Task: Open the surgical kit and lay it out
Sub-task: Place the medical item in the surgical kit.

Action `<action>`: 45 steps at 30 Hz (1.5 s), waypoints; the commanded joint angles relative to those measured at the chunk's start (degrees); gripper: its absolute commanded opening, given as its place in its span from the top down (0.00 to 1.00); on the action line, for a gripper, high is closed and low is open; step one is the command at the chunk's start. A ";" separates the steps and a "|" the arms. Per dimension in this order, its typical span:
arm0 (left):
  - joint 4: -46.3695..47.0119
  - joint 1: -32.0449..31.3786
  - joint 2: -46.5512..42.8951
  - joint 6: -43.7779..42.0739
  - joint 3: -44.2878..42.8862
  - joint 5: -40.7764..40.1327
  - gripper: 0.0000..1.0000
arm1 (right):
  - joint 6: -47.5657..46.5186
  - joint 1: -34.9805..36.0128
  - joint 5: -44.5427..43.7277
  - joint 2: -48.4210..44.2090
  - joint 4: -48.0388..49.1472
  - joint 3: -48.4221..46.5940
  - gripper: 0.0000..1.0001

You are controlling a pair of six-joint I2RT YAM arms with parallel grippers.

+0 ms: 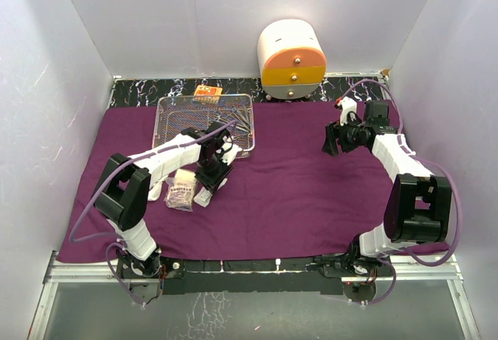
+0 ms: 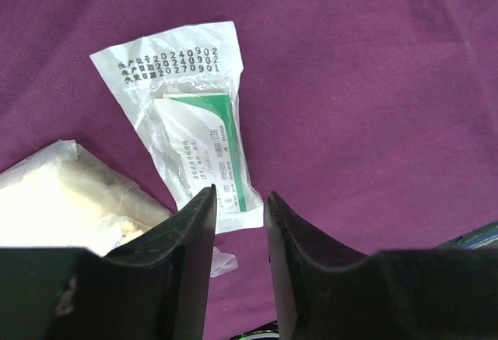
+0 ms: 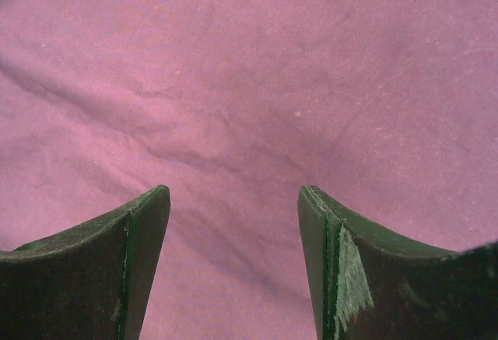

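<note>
One large purple cloth [image 1: 296,192] is counted on the tabletop [image 1: 148,91], and on it one silver wire-mesh tray [image 1: 166,122], whose thin metal instruments [image 1: 233,118] are too fine and too tangled to be numbered. Three sealed items can be told apart: one clear packet with a green-and-white insert [image 2: 194,134], one bag of white gauze [image 2: 62,196] and one small orange packet [image 1: 207,91]. One white-and-orange drawer cabinet [image 1: 292,60] is counted, and two claws are seen, the left claw [image 2: 240,208] and the right claw [image 3: 233,200].
</note>
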State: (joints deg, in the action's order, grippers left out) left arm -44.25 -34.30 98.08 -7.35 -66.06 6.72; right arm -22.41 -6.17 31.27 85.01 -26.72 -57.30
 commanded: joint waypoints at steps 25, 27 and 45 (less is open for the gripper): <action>11.44 -2.89 2.28 -8.11 -3.33 -5.22 0.56 | -0.87 -0.33 0.59 0.93 2.69 0.27 0.34; 11.79 -3.00 2.55 -8.48 -3.05 -5.43 0.56 | -0.79 -0.29 0.55 1.11 2.66 0.28 0.34; 13.23 -3.05 3.88 -9.09 -0.86 -5.48 0.55 | -0.83 -0.32 0.55 2.23 2.49 0.19 0.34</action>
State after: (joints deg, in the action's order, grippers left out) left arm -30.70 -36.99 102.74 -16.12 -67.81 0.43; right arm -22.46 -6.17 31.42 87.37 -26.72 -57.21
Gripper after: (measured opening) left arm 0.448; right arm 0.655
